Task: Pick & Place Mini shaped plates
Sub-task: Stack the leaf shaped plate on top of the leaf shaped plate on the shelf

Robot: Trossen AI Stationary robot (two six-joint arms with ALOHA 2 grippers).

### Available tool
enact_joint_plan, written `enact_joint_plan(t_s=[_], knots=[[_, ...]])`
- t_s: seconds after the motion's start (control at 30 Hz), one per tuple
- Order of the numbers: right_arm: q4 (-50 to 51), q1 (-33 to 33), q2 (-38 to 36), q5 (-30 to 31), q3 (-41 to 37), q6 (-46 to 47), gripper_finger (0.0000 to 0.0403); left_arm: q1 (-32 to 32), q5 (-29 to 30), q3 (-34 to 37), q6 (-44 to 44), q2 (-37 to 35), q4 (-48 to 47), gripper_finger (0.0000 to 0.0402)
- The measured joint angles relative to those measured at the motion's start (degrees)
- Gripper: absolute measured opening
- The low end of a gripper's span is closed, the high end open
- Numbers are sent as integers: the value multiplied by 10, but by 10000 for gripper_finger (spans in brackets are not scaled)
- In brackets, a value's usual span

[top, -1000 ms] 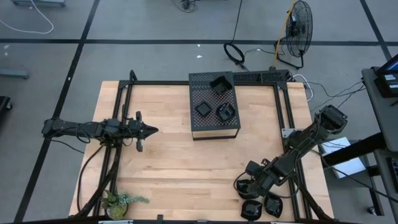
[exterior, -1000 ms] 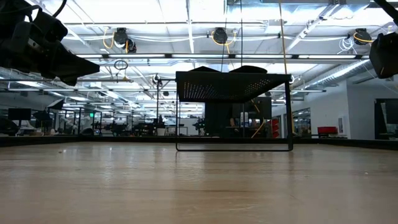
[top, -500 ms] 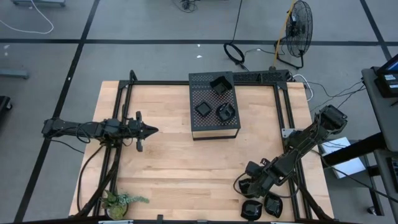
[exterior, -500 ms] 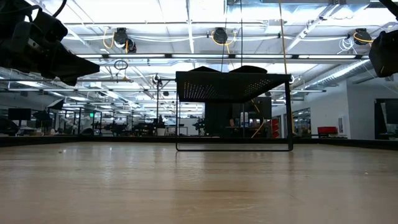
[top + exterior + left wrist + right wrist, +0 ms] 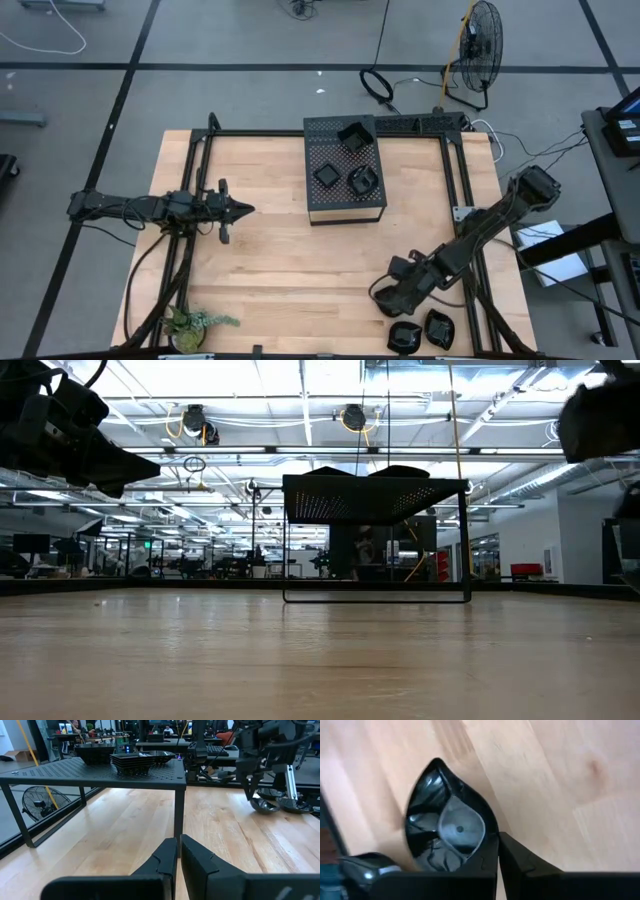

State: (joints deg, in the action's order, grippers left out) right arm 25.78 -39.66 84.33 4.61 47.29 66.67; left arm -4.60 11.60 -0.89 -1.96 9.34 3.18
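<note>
The right gripper [image 5: 385,297] is low over the near right part of the desk [image 5: 270,270]. Its fingers are pressed together on the rim of a leaf-shaped mini plate [image 5: 447,827], so it pinches this plate at one edge. In the right wrist view the plate lies in front of the fingers, with its pointed end away from the gripper, so its long axis runs roughly along the reach of the arm.

Two more mini plates [image 5: 425,330] lie on the desk just beside the gripper, toward the near edge. They are close, and I judge that the lift should go straight up first so that they are not pushed.

The black perforated box [image 5: 344,170] stands at the far middle of the desk and already carries three plates [image 5: 345,160]. It lies far and a little to the left from the held plate, with bare wood between, so the way there looks open.

The left gripper [image 5: 240,209] waits over the left side, with fingers closed and holding nothing. The right arm is clearly the nearer one.
</note>
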Motion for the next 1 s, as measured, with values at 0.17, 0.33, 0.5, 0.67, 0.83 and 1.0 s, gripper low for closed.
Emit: enact_joint_plan(t_s=[0.17, 0.33, 0.5, 0.67, 0.83, 1.0], knots=[[-32, 14, -32, 24, 0, -47, 0, 0, 0, 0, 0, 0, 0, 26], [-69, 38, -72, 33, 0, -107, 0, 0, 0, 0, 0, 0, 0, 26], [-89, 70, -114, 62, 0, -169, 0, 0, 0, 0, 0, 0, 0, 26], [-92, 122, -158, 73, 0, -210, 0, 0, 0, 0, 0, 0, 0, 26], [-127, 190, -207, 77, 0, -220, 0, 0, 0, 0, 0, 0, 0, 26], [-188, 252, -243, 131, 0, -222, 0, 0, 0, 0, 0, 0, 0, 26]])
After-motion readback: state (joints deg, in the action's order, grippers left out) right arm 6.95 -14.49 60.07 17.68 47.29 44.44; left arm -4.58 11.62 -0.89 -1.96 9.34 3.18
